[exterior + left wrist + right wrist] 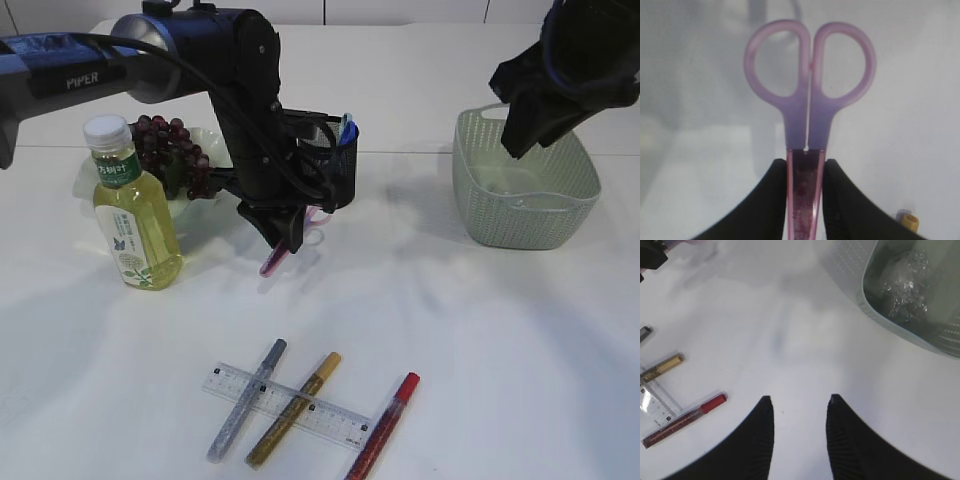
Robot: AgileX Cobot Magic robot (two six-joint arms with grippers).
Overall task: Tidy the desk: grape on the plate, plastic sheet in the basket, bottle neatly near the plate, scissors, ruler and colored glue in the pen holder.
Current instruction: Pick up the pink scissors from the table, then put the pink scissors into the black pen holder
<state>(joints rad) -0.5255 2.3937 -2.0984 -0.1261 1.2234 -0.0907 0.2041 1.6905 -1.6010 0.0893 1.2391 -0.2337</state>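
Scissors (pixel 809 105) are clamped by the blades in the L gripper (pixel 806 187), held off the table just in front of the pen holder (pixel 340 160). R gripper (pixel 799 422) is seen apart-jawed w/ nothing in it, near the basket (pixel 525 215), where the plastic sheet (pixel 902 282) is lying.

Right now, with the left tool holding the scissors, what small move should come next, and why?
Probably lift the scissors up over the pen holder. The left tool grips the blades, handles outward, hanging low beside the holder.
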